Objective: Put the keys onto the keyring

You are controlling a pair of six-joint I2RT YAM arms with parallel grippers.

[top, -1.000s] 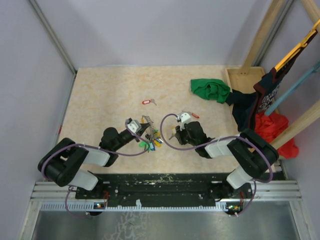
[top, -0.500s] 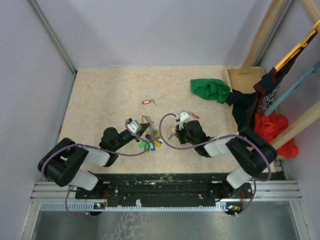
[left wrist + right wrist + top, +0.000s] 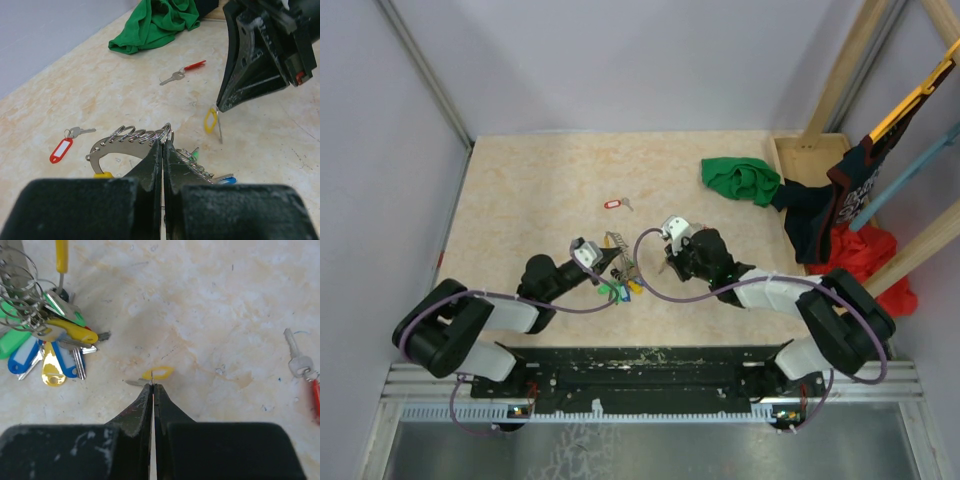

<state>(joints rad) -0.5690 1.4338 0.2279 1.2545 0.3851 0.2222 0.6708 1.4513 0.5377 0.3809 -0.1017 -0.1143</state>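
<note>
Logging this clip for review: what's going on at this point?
The left claw is shut on the keyring, pinching its wire. The right claw is pinched shut on a small yellow-headed key, apart from the ring and not yet threaded on. A red-tagged key and a red-headed key lie loose farther off.

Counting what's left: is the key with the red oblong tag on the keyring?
No, the red-tagged key lies by itself, apart from the keyring.
</note>
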